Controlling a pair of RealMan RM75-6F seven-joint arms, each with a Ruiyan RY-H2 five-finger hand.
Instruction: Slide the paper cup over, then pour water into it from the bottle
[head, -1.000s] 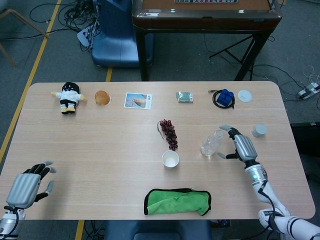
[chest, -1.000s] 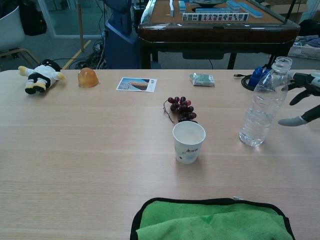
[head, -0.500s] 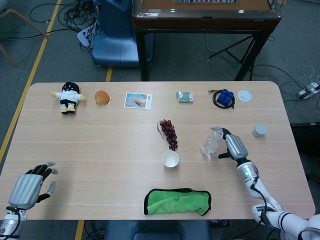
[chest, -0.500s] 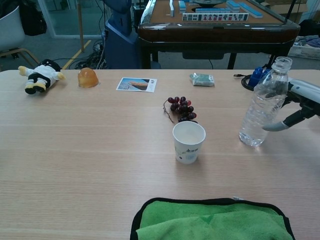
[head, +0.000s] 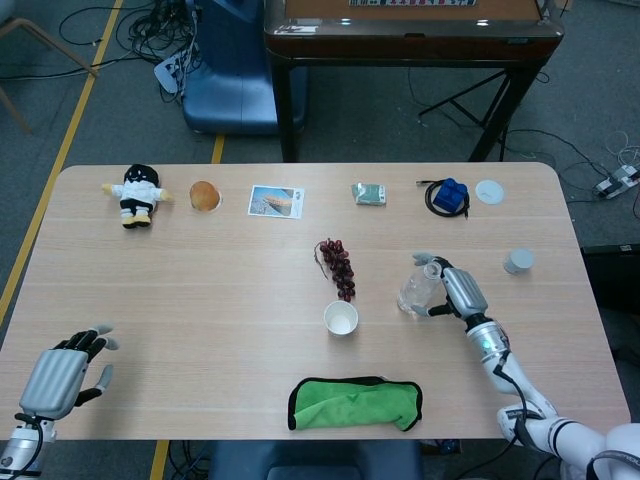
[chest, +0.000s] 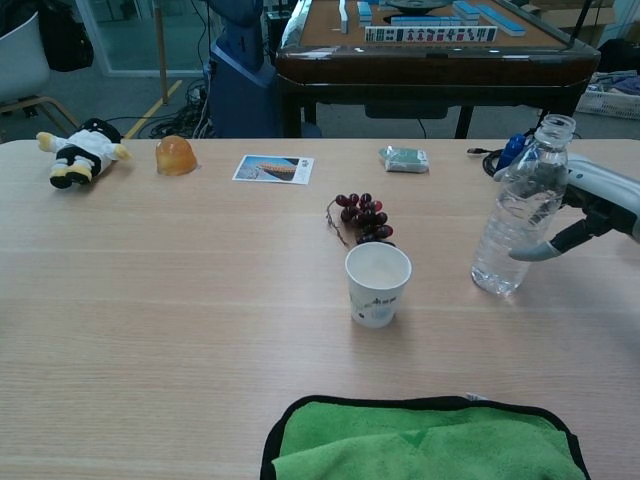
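A white paper cup (head: 341, 318) (chest: 377, 283) stands upright and empty near the middle of the table, just in front of the grapes. To its right stands a clear, uncapped plastic water bottle (head: 418, 285) (chest: 512, 220), leaning slightly. My right hand (head: 458, 290) (chest: 598, 200) grips the bottle from its right side, thumb low on the body and fingers wrapped behind it near the shoulder. My left hand (head: 55, 375) hovers over the table's near left corner with fingers apart, holding nothing; the chest view does not show it.
Dark grapes (head: 337, 265) lie just behind the cup. A green cloth (head: 355, 402) lies at the front edge. Along the far side are a plush toy (head: 135, 193), an orange object (head: 204, 195), a card (head: 275, 201), a blue object (head: 450, 194) and a lid (head: 489, 191).
My right hand has moved left and closed around the bottle, which has shifted a little left toward the cup and tipped slightly. The cup has not moved; my left hand has barely shifted.
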